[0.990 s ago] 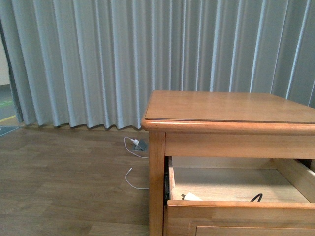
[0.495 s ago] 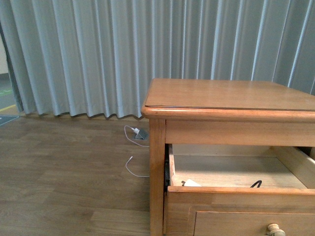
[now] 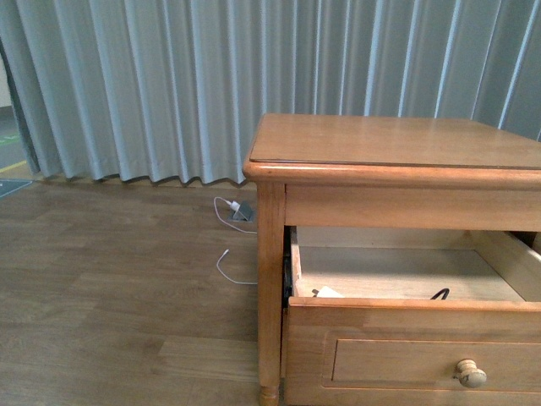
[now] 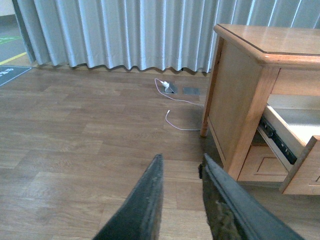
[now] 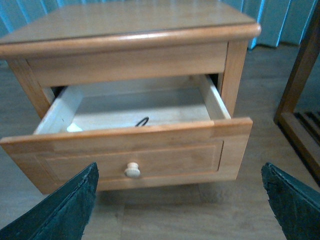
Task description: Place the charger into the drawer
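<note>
The drawer (image 3: 406,359) of the honey-coloured nightstand (image 3: 389,139) stands pulled out, its round knob (image 3: 470,373) showing. Inside lies the charger: a white corner (image 3: 328,292) at the drawer's left and a bit of black cable (image 3: 439,294) peek over the front panel. The right wrist view shows the cable loop (image 5: 142,121) on the drawer floor (image 5: 150,107). My right gripper (image 5: 179,172) hangs open in front of the drawer front, nothing between its fingers. My left gripper (image 4: 182,162) is partly open and empty above the wooden floor, to the left of the nightstand (image 4: 240,90).
A white-cabled charger with a grey block (image 3: 241,211) lies on the floor by the grey curtain (image 3: 169,85); the left wrist view shows this charger (image 4: 170,87) too. A dark wooden frame (image 5: 300,90) stands to the nightstand's right. Bare floor (image 3: 110,304) spreads to the left.
The front view has shifted, so the nightstand sits higher in the picture and the drawer's front panel and knob have come into view. The drawer stays open with the charger inside.
</note>
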Robot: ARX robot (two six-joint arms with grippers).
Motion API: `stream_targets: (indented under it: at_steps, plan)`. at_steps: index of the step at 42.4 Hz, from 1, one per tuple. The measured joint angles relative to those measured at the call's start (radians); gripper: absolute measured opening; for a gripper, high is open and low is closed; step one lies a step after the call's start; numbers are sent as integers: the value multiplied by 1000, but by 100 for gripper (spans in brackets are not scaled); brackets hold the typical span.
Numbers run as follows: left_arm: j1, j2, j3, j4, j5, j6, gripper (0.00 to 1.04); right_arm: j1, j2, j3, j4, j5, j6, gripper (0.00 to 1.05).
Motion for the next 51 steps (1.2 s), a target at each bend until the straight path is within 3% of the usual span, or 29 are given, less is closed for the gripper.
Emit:
stream_targets:
  at_steps: [5, 12, 17, 31, 51]
  plan:
    - [0, 0, 0, 0, 0, 0, 57, 34, 192, 49, 17, -23, 20, 97]
    - [0, 0, 0, 0, 0, 0, 82, 89, 451, 123, 81, -91, 21, 97]
    - [0, 0, 0, 0, 0, 0, 100, 113, 673, 176, 217, -77, 23, 97]
    - [0, 0, 0, 0, 0, 1, 99, 101, 1220, 369, 449, -82, 91, 97]
    - [0, -1, 0, 0, 0, 1, 99, 79, 1577, 587, 648, -68, 138, 97]
